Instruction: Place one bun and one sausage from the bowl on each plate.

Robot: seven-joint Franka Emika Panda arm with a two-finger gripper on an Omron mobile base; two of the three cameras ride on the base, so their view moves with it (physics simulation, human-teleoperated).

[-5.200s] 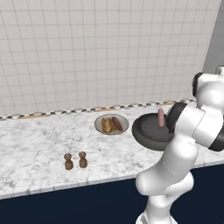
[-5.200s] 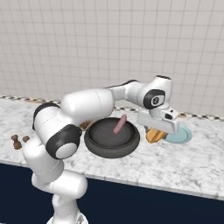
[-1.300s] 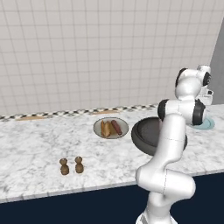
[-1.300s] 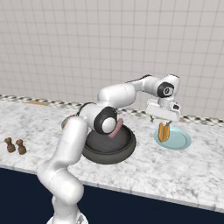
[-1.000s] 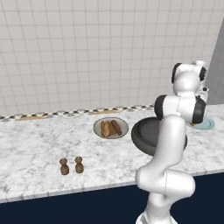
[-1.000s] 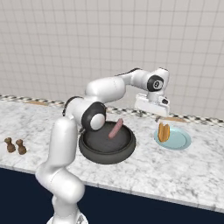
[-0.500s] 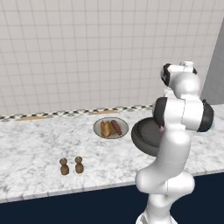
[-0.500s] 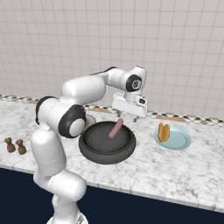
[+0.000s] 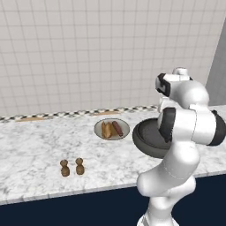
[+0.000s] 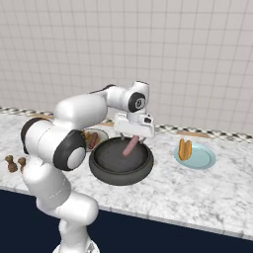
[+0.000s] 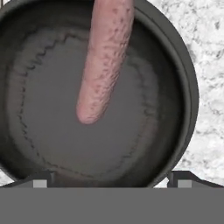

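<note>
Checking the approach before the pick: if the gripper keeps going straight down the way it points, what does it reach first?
Probably the pinkish-brown sausage leaning in the dark grey bowl; the open gripper points into it, though depth is unclear.

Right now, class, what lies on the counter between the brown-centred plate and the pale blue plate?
The dark bowl, with one sausage inside, sits between the brown-centred plate and the blue plate; the right base view shows it.

A bun (image 9: 106, 129) and sausage (image 9: 117, 128) lie on the beige plate (image 9: 112, 129).

bowl (image 11: 183, 87) dark grey | sausage (image 11: 103, 61) pinkish-brown | plate (image 10: 203, 159) pale teal | counter (image 10: 197, 188) grey-white marble
</note>
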